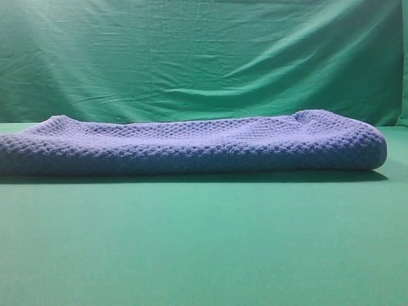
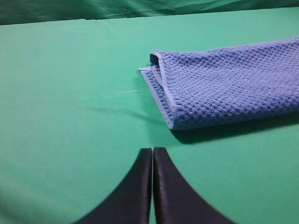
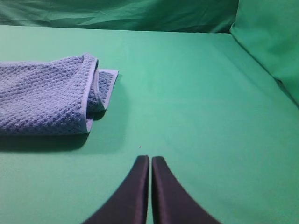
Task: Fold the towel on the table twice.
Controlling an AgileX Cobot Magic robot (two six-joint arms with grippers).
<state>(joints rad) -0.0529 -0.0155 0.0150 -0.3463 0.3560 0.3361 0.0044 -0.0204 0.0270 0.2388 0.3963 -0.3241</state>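
The blue-grey waffle-weave towel point(image 1: 191, 145) lies folded in a long low band across the green table point(image 1: 204, 242), running off the left edge of the high view. Neither gripper shows in that view. In the left wrist view the towel's layered left end point(image 2: 224, 84) lies ahead and to the right of my left gripper point(image 2: 153, 150), whose black fingers are pressed together, empty, over bare table. In the right wrist view the towel's right end point(image 3: 46, 98) lies ahead and to the left of my right gripper point(image 3: 150, 158), also shut and empty.
A wrinkled green fabric backdrop point(image 1: 204, 57) hangs behind the table. In the right wrist view more green fabric point(image 3: 271, 42) rises at the far right. Bare table lies in front of the towel.
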